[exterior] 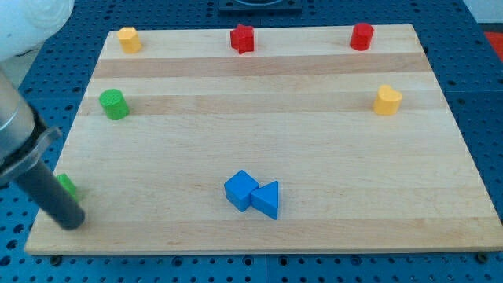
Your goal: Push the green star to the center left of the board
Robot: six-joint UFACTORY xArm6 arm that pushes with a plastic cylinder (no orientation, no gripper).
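Camera view: rod low at the worktop's (259, 86) eight o'clock edge.
No claw on this arm; my tip (72, 222) sits just beside a green block (67, 185), mostly hidden, shape unclear, likely the star. Green cylinder (114, 104) lies at ten o'clock; blue cube (240, 189) touches blue triangle (266, 200) at six.

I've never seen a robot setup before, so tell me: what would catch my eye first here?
Probably the thick dark rod slanting in from the view's left, my tip near the board's bottom-left corner and half hiding a green block. Next, the blue cube and blue triangle touching at bottom centre. Smaller red, yellow and green blocks line the top and sides.
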